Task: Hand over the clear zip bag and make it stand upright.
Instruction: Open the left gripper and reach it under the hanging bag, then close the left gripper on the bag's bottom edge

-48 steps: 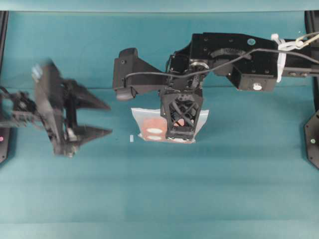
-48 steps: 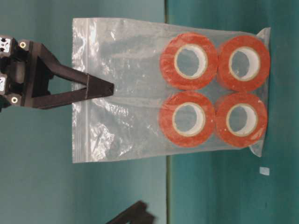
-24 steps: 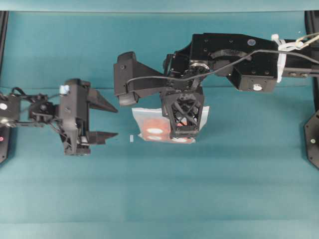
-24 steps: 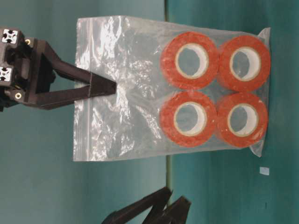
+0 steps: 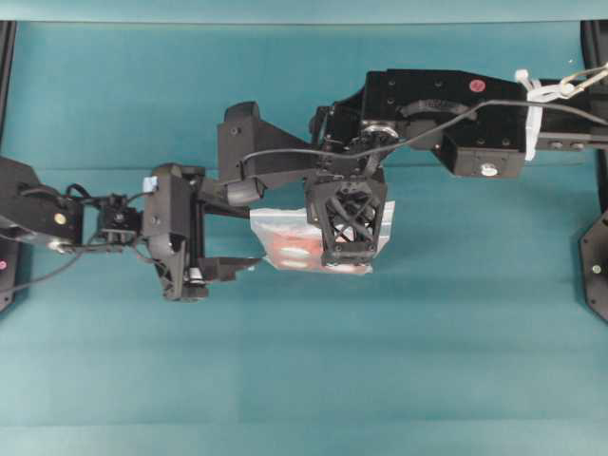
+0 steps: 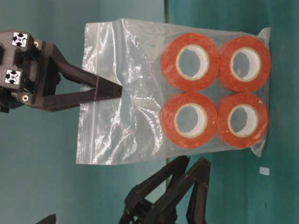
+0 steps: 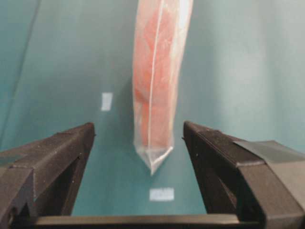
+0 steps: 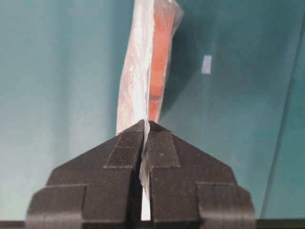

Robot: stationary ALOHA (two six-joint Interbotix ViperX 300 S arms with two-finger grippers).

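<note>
Clear zip bag (image 5: pixel 285 242) hanging near mid-desk (image 5: pixel 304 380), four orange-red tape rolls (image 6: pixel 212 91) inside. At left, left pincer (image 5: pixel 249 236) spread wide, one finger on each side of bag's near edge, not touching it. Farther right, right pincer (image 8: pixel 145 125) clamped tight on zip-seal strip, bag dangling below. Small white scraps (image 7: pixel 161 194) lying on desk beneath.

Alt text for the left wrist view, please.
The clear zip bag hangs edge-on, orange-red tape rolls showing through, centred just beyond the open left gripper, whose dark fingers flank its lower corner without touching it, above the teal table.
</note>
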